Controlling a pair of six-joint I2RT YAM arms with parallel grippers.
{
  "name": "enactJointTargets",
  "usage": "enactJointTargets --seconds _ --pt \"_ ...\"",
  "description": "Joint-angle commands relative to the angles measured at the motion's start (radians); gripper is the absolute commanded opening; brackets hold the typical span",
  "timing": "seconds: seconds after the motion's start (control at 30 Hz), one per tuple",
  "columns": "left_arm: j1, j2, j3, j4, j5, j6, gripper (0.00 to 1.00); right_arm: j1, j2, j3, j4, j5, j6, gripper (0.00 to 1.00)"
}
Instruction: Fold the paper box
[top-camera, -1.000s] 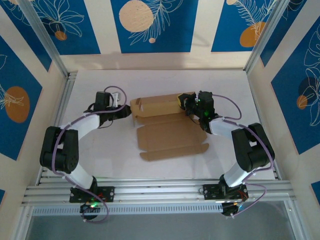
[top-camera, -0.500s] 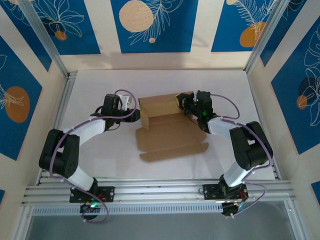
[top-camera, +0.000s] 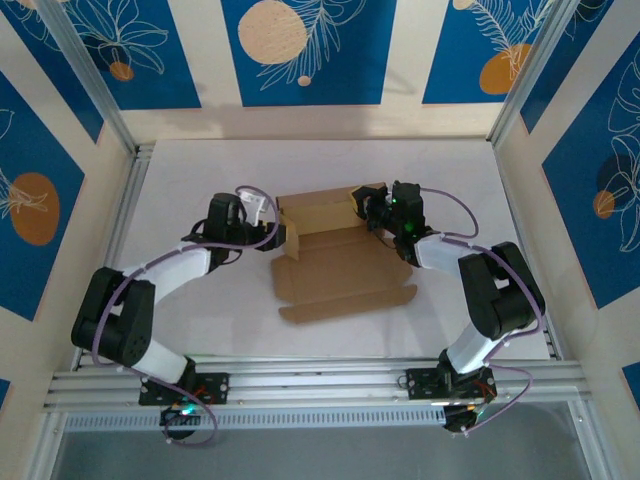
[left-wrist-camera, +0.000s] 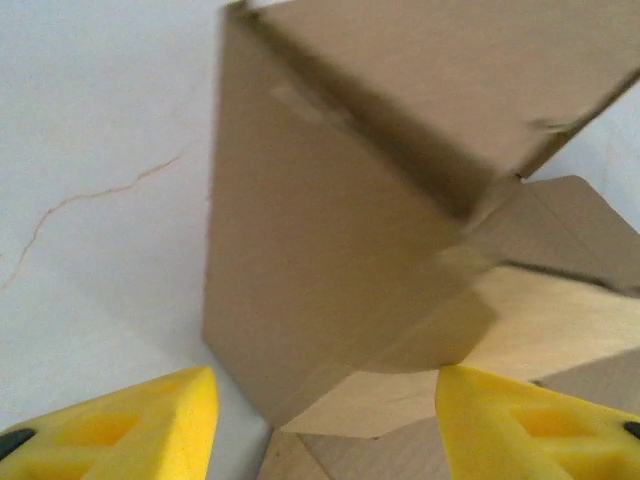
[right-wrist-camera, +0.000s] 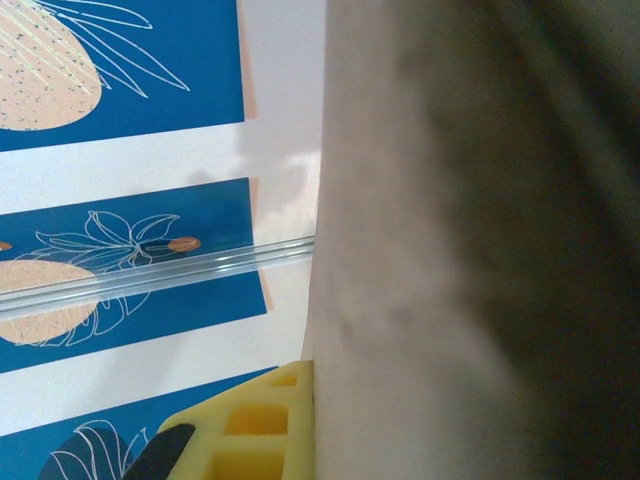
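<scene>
Brown paper box (top-camera: 340, 268) on white table (top-camera: 200, 170)

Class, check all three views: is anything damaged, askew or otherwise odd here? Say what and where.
A thin, crack-like line runs across the white table left of the paper box. The box looks undamaged, only half folded, lying slightly askew to the table edges.

Left gripper (top-camera: 281, 234) and right gripper (top-camera: 366, 208) flank the paper box (top-camera: 340, 270) at its raised panel.
</scene>
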Motion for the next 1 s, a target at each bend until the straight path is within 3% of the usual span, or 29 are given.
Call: enactJointTargets --seconds 0.0,0.3,0.47,0.6,0.7,0.87,0.97 --pt "-0.011 -0.025 -0.005 0.037 0.043 0.057 0.59 0.014 0.023 0.004 -0.019 -0.012 -0.006 0.08" --pt "-0.018 0.019 0.037 0.029 0.039 0.084 0.61 0.018 0.020 0.000 -0.007 -0.023 0.000 0.08" --pt "-0.046 0.054 0.067 0.030 -0.058 0.126 0.70 0.021 0.017 -0.002 -0.005 -0.029 0.007 0.08" --pt "-0.073 0.069 0.071 0.041 -0.152 0.165 0.69 0.021 0.008 -0.004 -0.005 -0.032 0.012 0.09" --pt "-0.079 0.074 0.065 0.056 -0.228 0.163 0.64 0.019 -0.003 -0.007 -0.017 -0.031 0.008 0.09" --pt "-0.086 0.074 0.044 0.100 -0.249 0.155 0.45 0.019 -0.015 -0.011 -0.027 -0.027 0.007 0.09" --pt "-0.100 0.074 0.027 0.129 -0.281 0.162 0.39 0.022 -0.018 -0.013 -0.027 -0.025 0.011 0.09"
